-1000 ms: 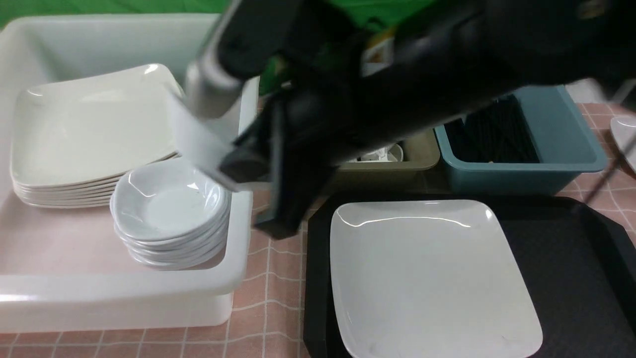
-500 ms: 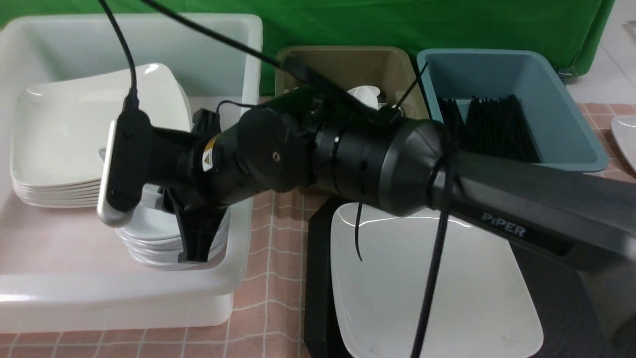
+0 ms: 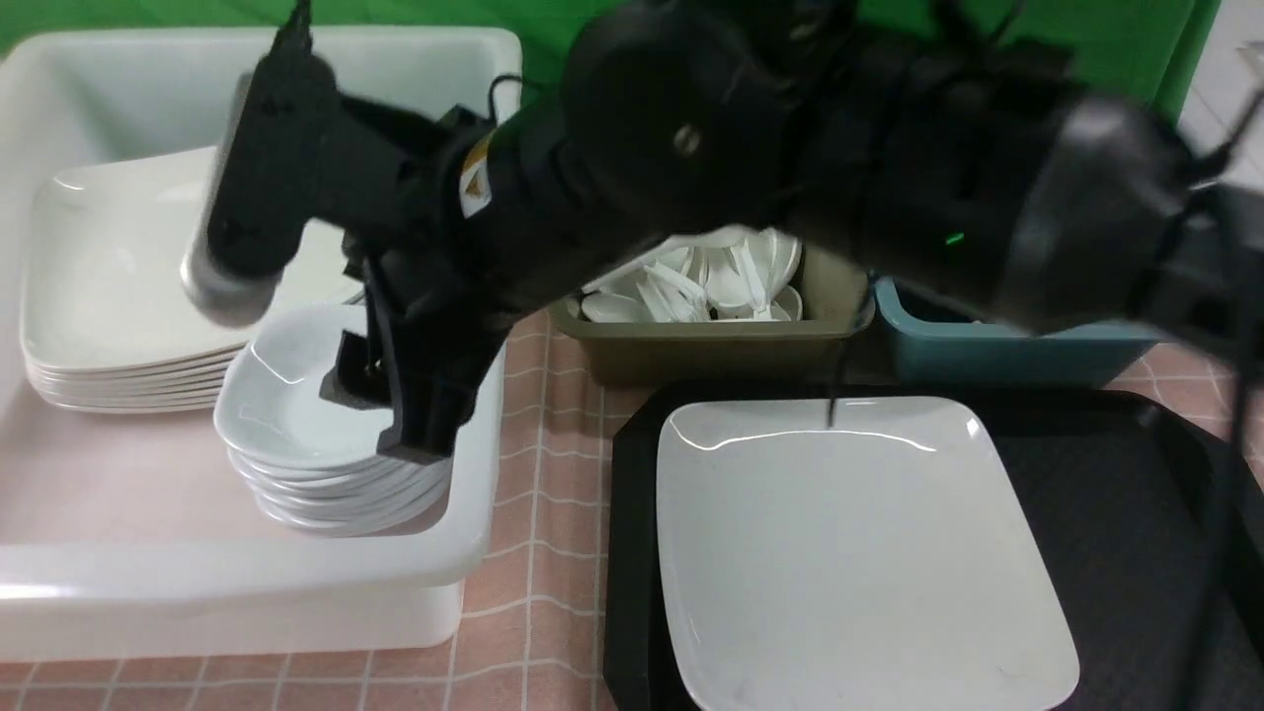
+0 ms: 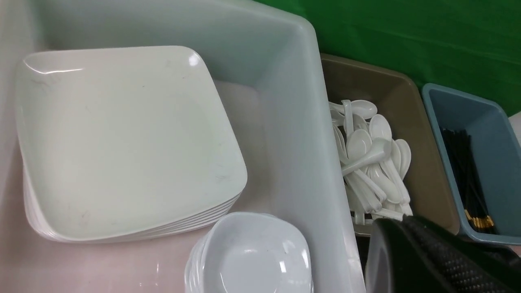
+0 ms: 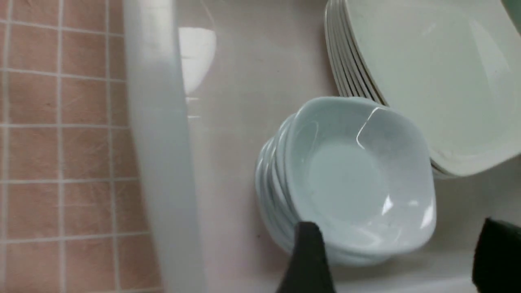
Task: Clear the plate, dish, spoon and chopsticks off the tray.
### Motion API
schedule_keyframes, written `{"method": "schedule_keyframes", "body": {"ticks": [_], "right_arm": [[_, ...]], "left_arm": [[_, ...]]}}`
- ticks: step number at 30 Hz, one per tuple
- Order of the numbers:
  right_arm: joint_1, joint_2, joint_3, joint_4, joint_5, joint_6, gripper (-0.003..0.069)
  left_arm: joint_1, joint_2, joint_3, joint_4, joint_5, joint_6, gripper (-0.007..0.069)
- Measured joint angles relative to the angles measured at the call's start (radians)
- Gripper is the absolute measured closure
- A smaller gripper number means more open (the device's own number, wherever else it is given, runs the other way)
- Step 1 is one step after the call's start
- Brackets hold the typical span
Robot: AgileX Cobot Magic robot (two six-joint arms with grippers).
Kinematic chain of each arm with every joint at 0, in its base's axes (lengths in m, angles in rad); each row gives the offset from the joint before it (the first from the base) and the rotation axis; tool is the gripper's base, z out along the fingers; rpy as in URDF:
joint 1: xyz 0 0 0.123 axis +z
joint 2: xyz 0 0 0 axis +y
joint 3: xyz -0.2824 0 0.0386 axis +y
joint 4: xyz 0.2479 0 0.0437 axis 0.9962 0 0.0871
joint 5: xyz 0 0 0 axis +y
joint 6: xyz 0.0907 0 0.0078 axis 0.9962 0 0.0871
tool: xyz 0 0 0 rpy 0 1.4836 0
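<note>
The right tool [image 3: 385, 410] hangs with jaws spread wide over the dish [image 3: 286, 395], which tops the stack [image 3: 336, 494] in the white tub [image 3: 474, 553]. The plate [image 3: 849, 553] lies on the tray [image 3: 1136, 513]; it looks next, needing a rim pinch. The left tool, unseen, is closed.

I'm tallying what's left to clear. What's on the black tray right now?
Only the large white plate sits on the tray; nothing else shows on its bare floor. The tray's right and near edges run out of frame, and anything beneath the plate is covered.
</note>
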Motion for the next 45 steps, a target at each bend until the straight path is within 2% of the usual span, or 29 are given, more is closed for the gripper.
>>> {"method": "schedule_keyframes", "body": {"ticks": [1, 3, 5, 7, 8, 9, 10, 13, 14, 16, 19, 20, 23, 24, 25, 26, 28, 32, 36, 38, 42, 45], "right_arm": [[0.000, -0.015, 0.000, -0.004, 0.022, 0.018, 0.0113], [0.000, -0.109, 0.000, -0.050, 0.148, 0.134, 0.0196], [0.000, -0.186, 0.000, -0.122, 0.268, 0.209, 0.0340], [-0.005, -0.256, -0.001, -0.205, 0.393, 0.269, 0.0513], [-0.012, -0.290, 0.003, -0.240, 0.428, 0.314, 0.0573], [-0.014, -0.297, 0.005, -0.245, 0.428, 0.323, 0.0589], [-0.036, -0.351, 0.020, -0.272, 0.428, 0.387, 0.0628], [-0.078, -0.431, 0.066, -0.287, 0.428, 0.444, 0.0629], [-0.116, -0.496, 0.118, -0.294, 0.428, 0.480, 0.0629], [-0.146, -0.548, 0.169, -0.294, 0.428, 0.511, 0.0629], [-0.219, -0.675, 0.306, -0.294, 0.428, 0.606, 0.0629], [-0.259, -0.750, 0.408, -0.295, 0.428, 0.676, 0.0629], [-0.298, -0.895, 0.627, -0.297, 0.428, 0.819, 0.0629], [-0.300, -0.914, 0.654, -0.295, 0.427, 0.830, 0.0629], [-0.303, -0.986, 0.756, -0.288, 0.426, 0.867, 0.0629], [-0.303, -1.002, 0.781, -0.286, 0.426, 0.874, 0.0629], [-0.303, -1.094, 0.906, -0.281, 0.422, 0.919, 0.0629], [-0.303, -1.205, 1.034, -0.277, 0.398, 0.972, 0.0629], [-0.303, -1.273, 1.098, -0.277, 0.385, 0.992, 0.0629], [-0.303, -1.295, 1.114, -0.277, 0.380, 0.994, 0.0629], [-0.303, -1.300, 1.125, -0.277, 0.372, 0.992, 0.0629], [-0.303, -1.300, 1.128, -0.277, 0.363, 0.983, 0.0629]], "left_arm": [[0.000, 0.000, 0.000, -0.003, 0.000, 0.002, 0.0620], [-0.001, 0.000, 0.000, -0.024, 0.000, 0.012, 0.0620], [-0.014, 0.000, 0.000, -0.045, -0.001, 0.025, 0.0620], [-0.046, 0.000, 0.000, -0.051, -0.001, 0.035, 0.0620], [-0.067, 0.000, 0.000, -0.051, -0.001, 0.039, 0.0620], [-0.076, 0.000, 0.000, -0.050, -0.001, 0.040, 0.0620], [-0.111, 0.000, 0.000, -0.044, -0.001, 0.042, 0.0620], [-0.171, 0.000, 0.002, -0.027, 0.000, 0.043, 0.0620], [-0.226, -0.001, 0.016, -0.018, -0.002, 0.041, 0.0620], [-0.260, -0.005, 0.040, -0.012, -0.006, 0.041, 0.0620], [-0.373, -0.025, 0.140, -0.005, -0.011, 0.033, 0.0620], [-0.441, -0.036, 0.230, -0.006, -0.011, 0.012, 0.0620], [-0.629, -0.039, 0.430, -0.010, -0.029, -0.053, 0.0616], [-0.641, -0.038, 0.453, -0.010, -0.035, -0.063, 0.0615], [-0.746, -0.020, 0.533, 0.002, -0.071, -0.116, 0.0603], [-0.757, -0.017, 0.549, 0.003, -0.082, -0.124, 0.0599], [-0.889, 0.031, 0.611, 0.032, -0.143, -0.219, 0.0564], [-1.058, 0.137, 0.615, 0.053, -0.231, -0.324, 0.0470], [-1.152, 0.242, 0.605, 0.066, -0.312, -0.392, 0.0345], [-1.175, 0.300, 0.605, 0.089, -0.368, -0.467, 0.0267], [-1.182, 0.383, 0.604, 0.102, -0.456, -0.542, 0.0181], [-1.183, 0.423, 0.604, 0.099, -0.526, -0.563, 0.0151]]}}
